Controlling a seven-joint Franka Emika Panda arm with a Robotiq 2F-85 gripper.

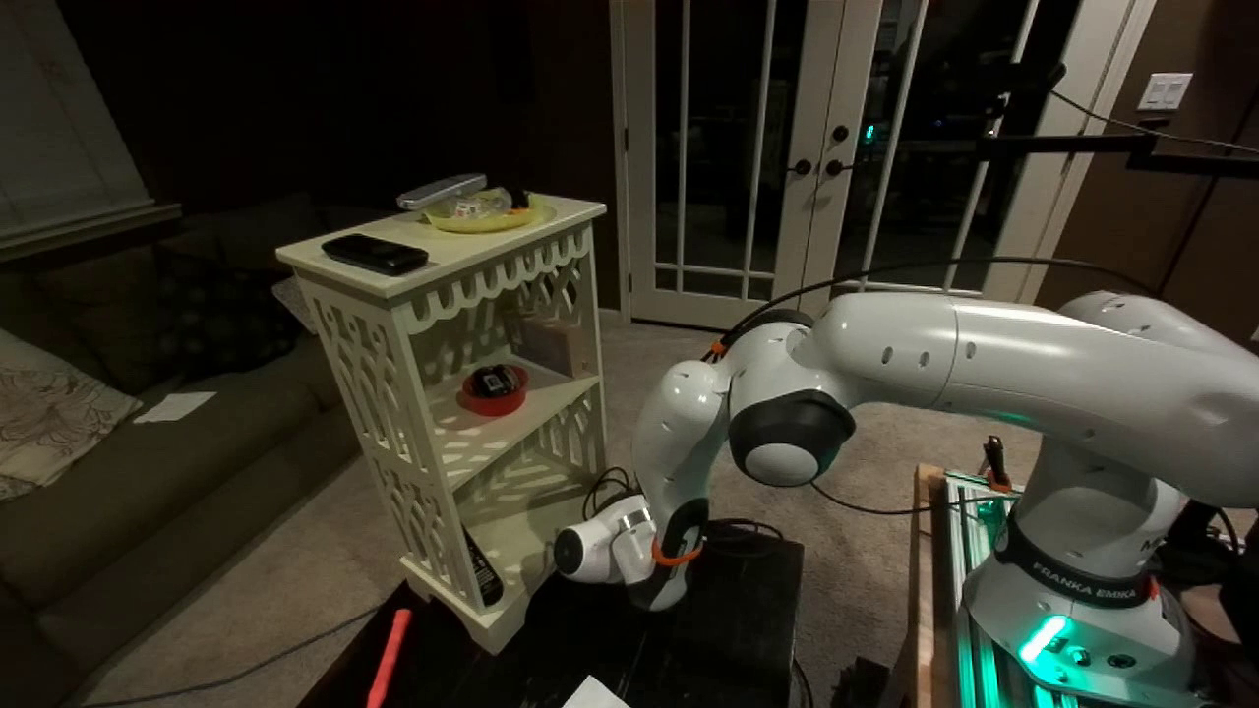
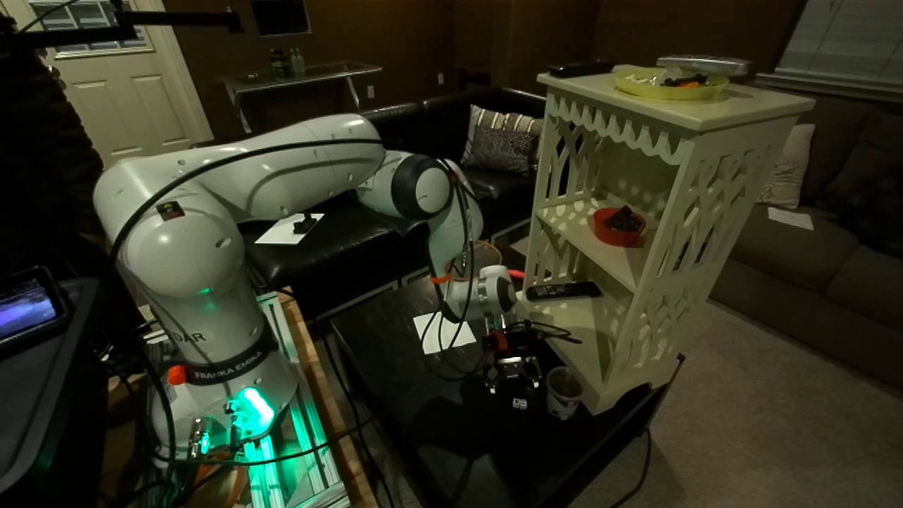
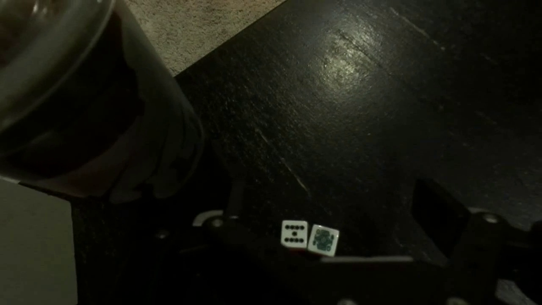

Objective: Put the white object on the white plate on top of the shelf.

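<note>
The white object shows as two small white dice [image 3: 294, 234], side by side on the black table; they also show in an exterior view [image 2: 520, 403]. My gripper [image 2: 513, 386] is open and empty, pointing down just above them. In the wrist view the dice lie between the spread fingers [image 3: 332, 201], nearer the left one, and touch neither as far as I can see. The gripper is hidden in an exterior view behind the arm. The plate [image 1: 492, 225] is pale yellow and lies on top of the cream shelf [image 1: 462, 261] with small items on it; both exterior views show it [image 2: 659, 92].
A cup [image 2: 564, 394] stands beside the gripper, close to the shelf's base; it looms at left in the wrist view [image 3: 161, 127]. A black slab [image 1: 374, 254] and a silver case [image 1: 443, 190] flank the plate. A red bowl [image 2: 607, 236] sits on the middle tier.
</note>
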